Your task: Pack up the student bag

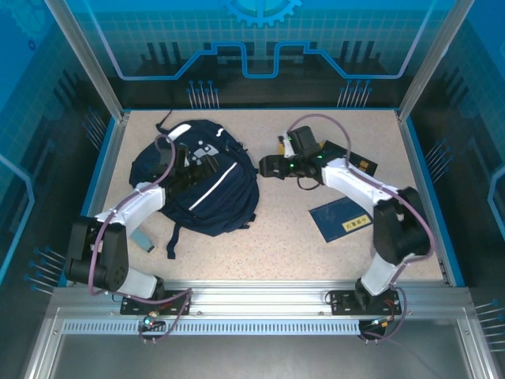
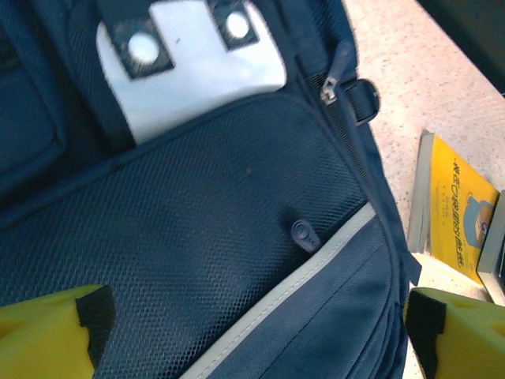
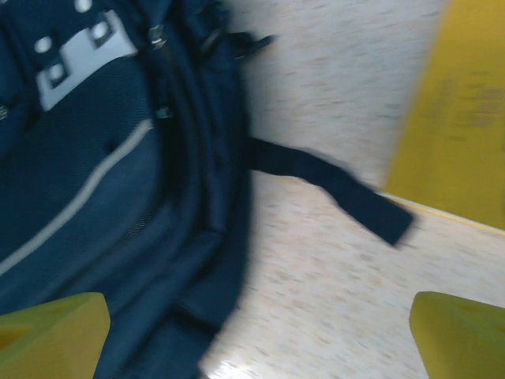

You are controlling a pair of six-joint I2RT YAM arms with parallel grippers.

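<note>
Evidently the opening step is in hand: the student bag (image 1: 201,178) lies flat, front up and seemingly zipped, with a yellow book (image 2: 458,229) outside, just beside its right edge. The left gripper (image 2: 252,339) hovers over the bag's front pocket, jaws wide apart and empty. The right gripper (image 1: 268,166) hangs beside the bag, likewise spread and empty. Next, fingers must pinch the small zipper pull (image 2: 327,88) near the bag's white patch (image 2: 197,59). The bag is navy mesh, pale-striped and slack.

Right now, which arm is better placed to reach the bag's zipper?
Left, probably: the left gripper hangs open over the student bag, a zipper pull just ahead; the right gripper is open over the table beside it.
</note>
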